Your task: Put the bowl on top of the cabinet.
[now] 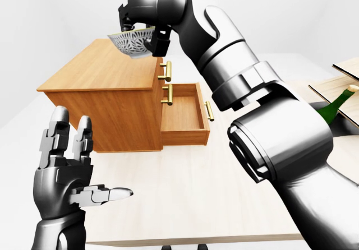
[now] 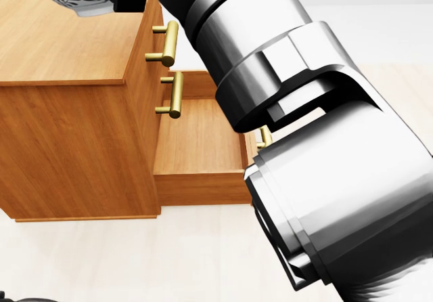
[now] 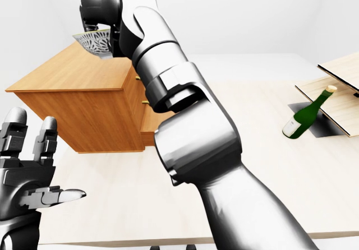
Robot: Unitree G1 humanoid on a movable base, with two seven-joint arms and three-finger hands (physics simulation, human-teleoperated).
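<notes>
- The right hand [image 1: 140,23] grips the bowl [image 1: 132,41] by its rim, above the cabinet [image 1: 104,70] top's drawer-side edge; releasing here risks tipping it off.
- The left hand [image 1: 64,169] hangs spread, empty.

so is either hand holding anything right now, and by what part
The right hand holds the patterned bowl by its rim, just above the cabinet top. The left hand is open and holds nothing.

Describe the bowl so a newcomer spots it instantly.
Find the wooden cabinet on the pale table, its lowest drawer pulled open. Above its top, the right hand grips a bowl. It is the only white dish with a dark leafy pattern.
</notes>
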